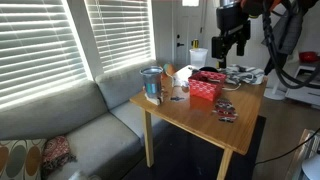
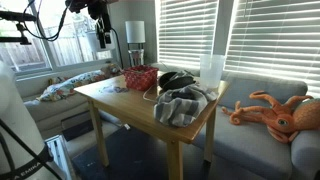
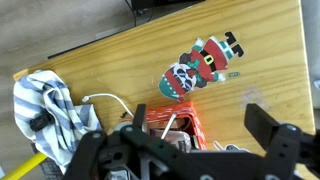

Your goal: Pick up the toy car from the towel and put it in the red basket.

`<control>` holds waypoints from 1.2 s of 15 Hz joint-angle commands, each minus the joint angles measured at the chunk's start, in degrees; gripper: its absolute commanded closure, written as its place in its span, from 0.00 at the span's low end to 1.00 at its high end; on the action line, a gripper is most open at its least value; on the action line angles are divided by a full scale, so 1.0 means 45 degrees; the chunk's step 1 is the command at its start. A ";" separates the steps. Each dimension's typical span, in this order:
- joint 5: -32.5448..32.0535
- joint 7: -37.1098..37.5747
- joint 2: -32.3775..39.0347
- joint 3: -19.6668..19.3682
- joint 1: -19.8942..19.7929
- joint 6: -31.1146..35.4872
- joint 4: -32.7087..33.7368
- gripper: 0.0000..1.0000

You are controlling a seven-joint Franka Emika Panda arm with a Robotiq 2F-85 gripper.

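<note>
Tool [image 1: 230, 48], jaws apart, abv red basket [image 3: 178, 118]; car [image 3: 38, 122] prob. on towel [image 3: 55, 98].

both exterior views: sitting back, facing the tabletop [image 1: 190, 112] from opposing sides, sharing it | wrist view: looking straight down on it from near above

1. Light source: daylight through slatted blinds [image 1: 45, 45] in both exterior views, with the slats glaring white in places.
2. Interior: moderately bright, with deep shadow under the table [image 2: 118, 95].
3. Wrist view: tabletop evenly lit and sharp. The gripper [image 3: 185, 145] is dark, close and soft-focused.
4. Resolution: low, fine detail grainy.
</note>
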 commanded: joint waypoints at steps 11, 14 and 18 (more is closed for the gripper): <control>-0.0158 0.0166 0.0100 -0.0313 0.0406 -0.0038 0.0037 0.00; 0.0209 0.0824 0.0498 -0.0588 0.0024 0.0030 0.0425 0.00; 0.0291 0.1549 0.0886 -0.1940 -0.0643 0.0312 0.0887 0.00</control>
